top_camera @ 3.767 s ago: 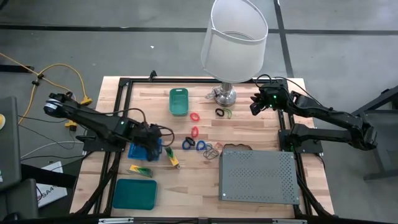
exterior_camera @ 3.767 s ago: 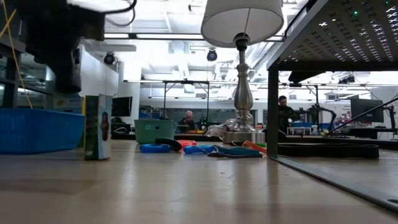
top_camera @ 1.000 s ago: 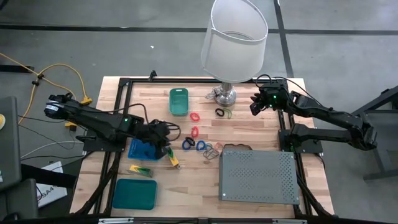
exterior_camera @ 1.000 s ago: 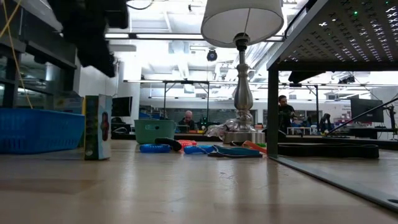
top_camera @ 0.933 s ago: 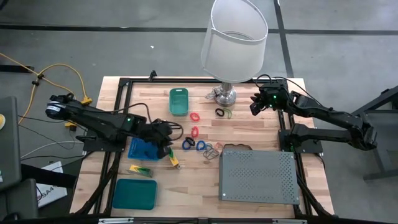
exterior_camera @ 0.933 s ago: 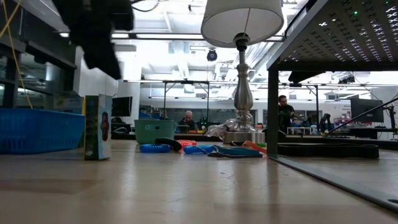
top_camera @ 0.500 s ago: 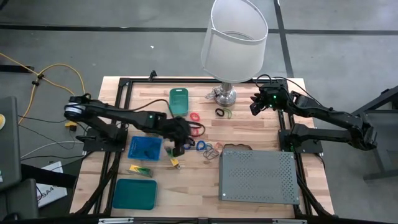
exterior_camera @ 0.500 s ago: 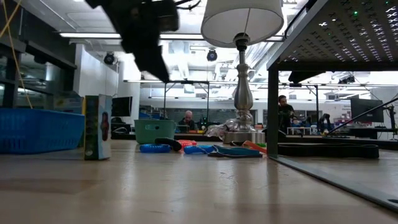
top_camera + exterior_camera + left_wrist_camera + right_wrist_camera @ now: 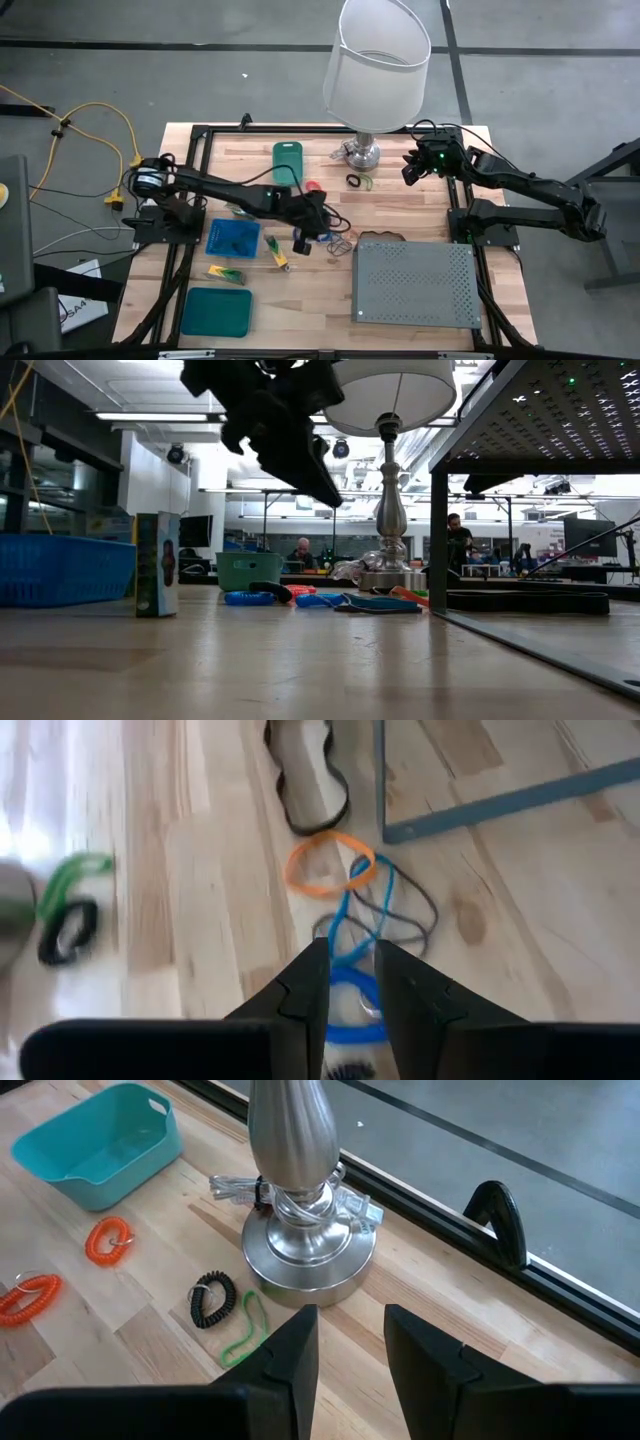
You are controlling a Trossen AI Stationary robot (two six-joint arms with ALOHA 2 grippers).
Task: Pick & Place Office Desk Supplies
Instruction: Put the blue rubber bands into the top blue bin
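The office supplies lie scattered over the middle of the wooden worktop point(image 9: 400, 215). A blue loop point(image 9: 345, 1005) sits straight ahead of the left pincer point(image 9: 345, 982), with an orange ring point(image 9: 330, 863), thin grey loops point(image 9: 400, 915) and a black loop point(image 9: 312, 790) just past it, close to the corner of the grey perforated box point(image 9: 415, 283). Nearer the lamp base point(image 9: 305, 1250) a black coiled ring point(image 9: 212, 1297) and a green loop point(image 9: 245, 1330) lie side by side, and two orange coiled rings point(image 9: 108, 1240) rest between them and the teal bin point(image 9: 100, 1140). Small yellow-and-green blocks point(image 9: 226, 272) lie near the blue tray point(image 9: 232, 238) and above the teal tray point(image 9: 215, 311).

The left pincer point(image 9: 303, 240) hangs above the cluster of loops beside the grey box; its fingers stand narrowly apart with nothing between them. The right pincer point(image 9: 410, 172) waits at the worktop's far right edge near the lamp point(image 9: 377, 60), its fingers point(image 9: 290, 1355) parted and holding nothing.
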